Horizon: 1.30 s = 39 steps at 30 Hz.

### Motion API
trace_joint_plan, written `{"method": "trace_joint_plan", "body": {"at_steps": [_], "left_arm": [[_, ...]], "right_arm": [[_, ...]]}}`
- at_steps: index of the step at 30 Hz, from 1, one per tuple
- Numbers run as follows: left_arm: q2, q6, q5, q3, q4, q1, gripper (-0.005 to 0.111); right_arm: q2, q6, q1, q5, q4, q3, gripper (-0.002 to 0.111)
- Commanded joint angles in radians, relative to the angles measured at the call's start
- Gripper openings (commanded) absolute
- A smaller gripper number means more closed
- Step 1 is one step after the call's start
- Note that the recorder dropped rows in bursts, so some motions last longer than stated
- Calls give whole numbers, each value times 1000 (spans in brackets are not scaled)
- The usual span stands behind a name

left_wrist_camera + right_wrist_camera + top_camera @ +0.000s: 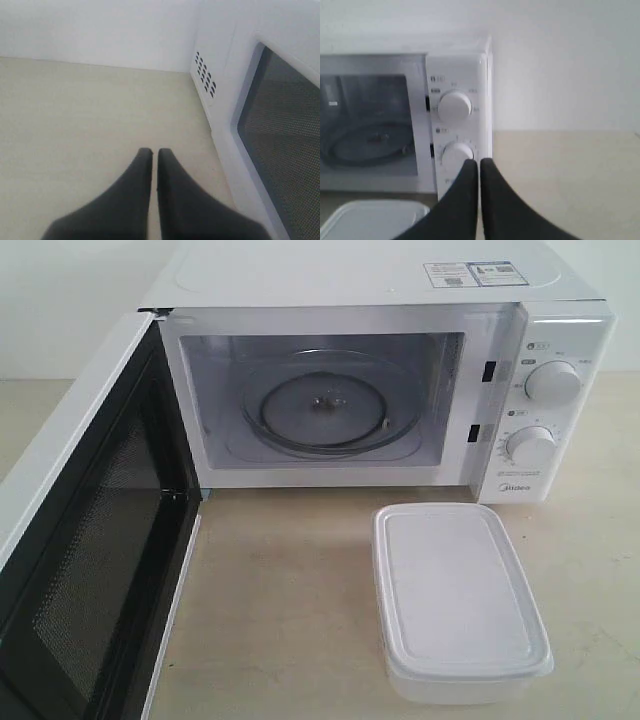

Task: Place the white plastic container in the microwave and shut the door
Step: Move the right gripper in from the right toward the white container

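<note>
1. The white countertop microwave (380, 280) stands at the back of the pale beige table (280, 600). Its top is cut off by the upper edge of the exterior view.
2. Its white door with a black mesh-lined inner face (90, 540) is swung wide open on the left. The door's lower and left parts run out of frame, and its outer face is turned away from the exterior camera.
3. A round glass turntable (325, 405) lies in the open cavity, dulled by reflections.
4. The shallow translucent-white plastic container (455, 590) sits on the table outside the microwave, in front of the control panel with its two round white knobs (553, 383). Its lid is on and the contents cannot be made out. The right wrist view shows only the far end of it.
5. The left gripper (155, 152) has its black fingers pressed almost together, holding nothing, over bare table beside the door. Neither arm shows in the exterior view.
6. The right gripper (479, 162) is closed and empty. Its tips overlap the lower knob in its own view, and whether they touch it cannot be told. The print around the knobs is too blurred to read.
</note>
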Motion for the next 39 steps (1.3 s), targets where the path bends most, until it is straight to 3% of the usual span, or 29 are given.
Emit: {"method": "trace_joint_plan", "body": {"at_steps": [1, 10, 15, 19, 29, 36, 39], "left_arm": [[-3, -7, -6, 2, 1, 1, 4], [-3, -7, -6, 2, 1, 1, 4], [-3, -7, -6, 2, 1, 1, 4], [-3, -7, -6, 2, 1, 1, 4], [-3, -7, -6, 2, 1, 1, 4], [-3, -7, -6, 2, 1, 1, 4], [-3, -7, -6, 2, 1, 1, 4]], "right_arm": [[-4, -4, -3, -123, -2, 0, 0], [-4, -7, -3, -349, 8, 0, 0], [45, -132, -3, -155, 109, -102, 0], [220, -173, -3, -11, 134, -225, 0], [444, -131, -3, -134, 137, -280, 0], [585, -145, -3, -50, 137, -277, 0], [721, -142, -3, -149, 137, -236, 0]]}}
